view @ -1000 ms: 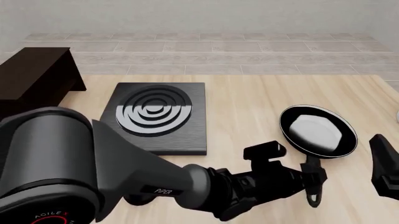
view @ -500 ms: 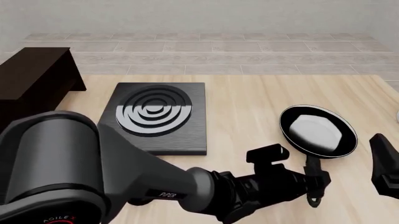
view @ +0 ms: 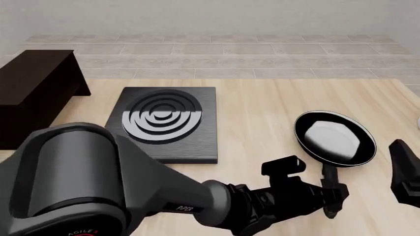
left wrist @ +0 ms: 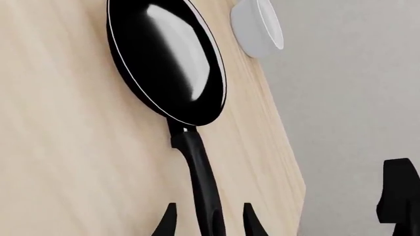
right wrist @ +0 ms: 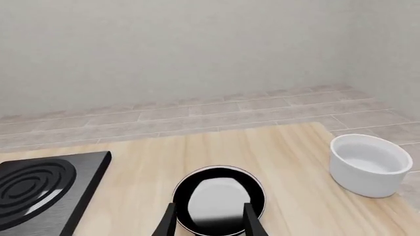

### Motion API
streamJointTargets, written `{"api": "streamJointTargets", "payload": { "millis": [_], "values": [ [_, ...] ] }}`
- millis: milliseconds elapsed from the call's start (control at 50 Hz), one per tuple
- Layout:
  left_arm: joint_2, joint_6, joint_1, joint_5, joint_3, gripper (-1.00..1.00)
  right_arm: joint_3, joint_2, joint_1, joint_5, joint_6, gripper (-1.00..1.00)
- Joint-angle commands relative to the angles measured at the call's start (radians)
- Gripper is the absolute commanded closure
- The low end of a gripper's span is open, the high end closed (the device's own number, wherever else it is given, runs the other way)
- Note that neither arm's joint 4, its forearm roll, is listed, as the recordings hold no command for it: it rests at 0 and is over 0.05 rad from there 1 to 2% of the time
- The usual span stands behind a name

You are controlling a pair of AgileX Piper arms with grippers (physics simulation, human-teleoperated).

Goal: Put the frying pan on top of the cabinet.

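- The pan [view: 335,136] is lying flat on the table [view: 262,113] near its right edge, handle pointing toward the near edge; the cabinet [view: 36,81] is standing at the far left corner, well apart from it.
- The left gripper [left wrist: 208,223] is straddling the handle [left wrist: 200,172], a finger [left wrist: 165,223] showing on each side with gaps; it is gripping nothing yet.
- The right gripper [right wrist: 208,221] is hanging to the near right of the pan with fingers spread and nothing between them.
- Risk: the grip point is sitting far down a thin handle, so the pan's weight is likely to twist it in the jaws and tip the bowl down.
- Risk: the stove plate [view: 167,120] is lying between pan and cabinet; a low carry is likely to clip it.
- Risk: the white bowl [right wrist: 366,164] is standing near the pan at the right edge, and a swinging pan could knock it.
- Risk: the right gripper is crowding the lift path.
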Motion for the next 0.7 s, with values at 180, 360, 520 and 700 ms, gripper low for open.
{"api": "streamJointTargets", "payload": {
  "millis": [180,360,520,700],
  "values": [
    [0.028,-0.008,-0.002,-0.005,-0.021,-1.0,0.0,0.022,-0.004,-0.018,0.002,-1.0],
    [0.044,-0.007,-0.004,0.002,-0.036,-1.0,0.0,0.033,-0.004,-0.028,0.006,-1.0],
    [0.055,-0.015,-0.008,0.002,-0.043,-1.0,0.0,0.034,-0.006,-0.028,0.009,-1.0],
    [0.059,-0.012,-0.01,0.008,-0.054,-1.0,0.0,0.038,-0.007,-0.032,0.014,-1.0]
  ]
}}
